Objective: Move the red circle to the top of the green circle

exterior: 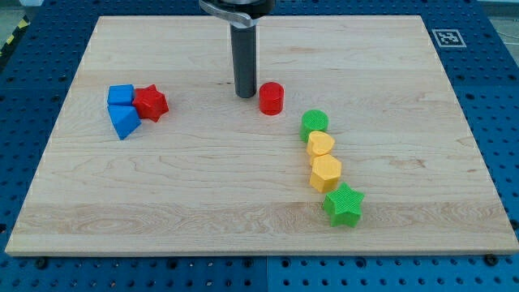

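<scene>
– Where is my tip point(246, 95)?

– A bare rod with nothing to open or close, holding nothing. It stands just left of the red circle point(272, 98); they don't touch.

– And the target?

– The green circle point(315, 124) sits near, to the right and nearer you, heading a column with two yellow blocks point(323, 160).

– How will it handle?

– Likely light, stiff, and slippery on the wooden board point(162, 195). You can't grip it; push squarely on its left side.
</scene>
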